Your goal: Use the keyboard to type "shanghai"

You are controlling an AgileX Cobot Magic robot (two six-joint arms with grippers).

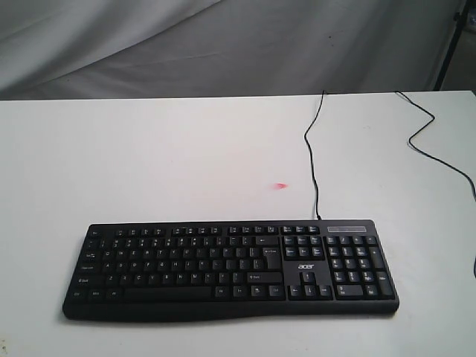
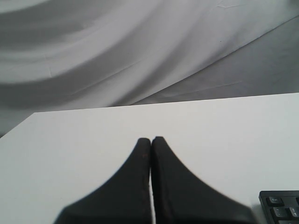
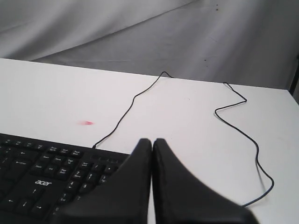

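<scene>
Finding the keyboard [image 1: 230, 269] lying flat on the white counter [image 1: 149, 149], close to the near edge and parallel to it, black, with the number pad toward the counter's right edge and a white "acer" logo sitting above the arrow keys. Trailing from its back, by the number pad, a thin black cable [image 1: 309, 145] and running almost straight to the far edge. Snaking in from the far right corner toward the right edge, a second black cable [image 1: 439, 141], well apart from the keys. Showing a small red mark [image 1: 280, 185] on bare counter just behind the keyboard, to the left of the first cable.

Holding the left gripper [image 2: 150, 140] over bare counter off the keyboard's left end, pointing toward the far edge, both fingers pressing flat against each other with nothing between them; catching only the keyboard's far left corner beside it. Holding the right gripper [image 3: 152, 141] over the number-pad end, likewise aiming at the far edge, fingers pinching together on nothing. Keeping both tips well above the counter, touching nothing below. Hanging behind the far edge, a grey cloth backdrop [image 1: 223, 44].
</scene>
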